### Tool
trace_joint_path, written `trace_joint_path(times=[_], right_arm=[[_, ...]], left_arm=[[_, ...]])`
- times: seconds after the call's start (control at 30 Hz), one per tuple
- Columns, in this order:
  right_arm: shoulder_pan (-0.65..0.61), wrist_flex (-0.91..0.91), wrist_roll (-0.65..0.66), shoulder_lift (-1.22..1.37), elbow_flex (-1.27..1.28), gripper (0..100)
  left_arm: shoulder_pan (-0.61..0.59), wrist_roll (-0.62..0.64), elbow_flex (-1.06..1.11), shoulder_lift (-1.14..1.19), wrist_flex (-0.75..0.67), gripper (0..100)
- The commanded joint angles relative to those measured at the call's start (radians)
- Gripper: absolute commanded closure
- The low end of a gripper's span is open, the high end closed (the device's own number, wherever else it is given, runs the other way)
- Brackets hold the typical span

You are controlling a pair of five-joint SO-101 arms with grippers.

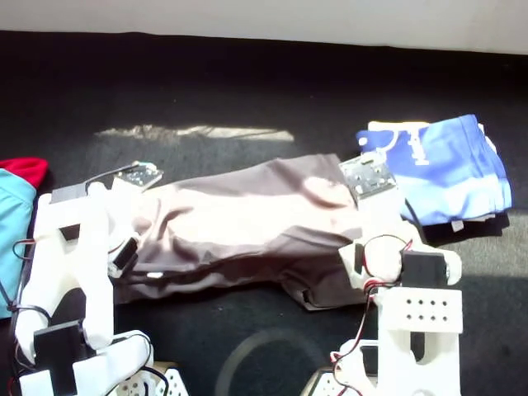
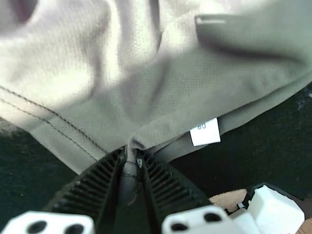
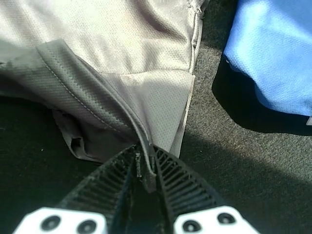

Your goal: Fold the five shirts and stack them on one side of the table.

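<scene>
A grey shirt [image 1: 247,227] lies stretched across the middle of the dark table between both arms. My left gripper [image 2: 130,163] is shut on a pinch of its fabric near a hem, close to a small white label [image 2: 204,132]. My right gripper [image 3: 145,163] is shut on a folded edge of the same grey shirt [image 3: 122,53]. In the high view the left arm [image 1: 78,247] holds the shirt's left end and the right arm [image 1: 396,264] its right end. A blue and white folded shirt [image 1: 450,169] rests at the right.
At the left edge lie a teal shirt [image 1: 12,223] and a red one [image 1: 25,169]. The blue shirt [image 3: 273,53] sits close beside my right gripper. A sunlit patch [image 1: 194,132] marks the dark table behind the grey shirt.
</scene>
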Motion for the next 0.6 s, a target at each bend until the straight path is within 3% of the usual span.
trace_joint_path(times=[0.0,0.3,0.57], right_arm=[[0.012,0.019,0.008,-0.022,-0.025,99.2],[0.067,0.038,0.115,-0.022,0.114,99.2],[0.059,-0.027,0.123,-0.022,0.196,96.7]], left_arm=[[-0.008,-0.008,-0.027,-0.030,0.032,99],[-0.012,-0.008,-0.013,-0.027,0.034,99],[-0.013,-0.008,-0.031,-0.031,0.041,97]])
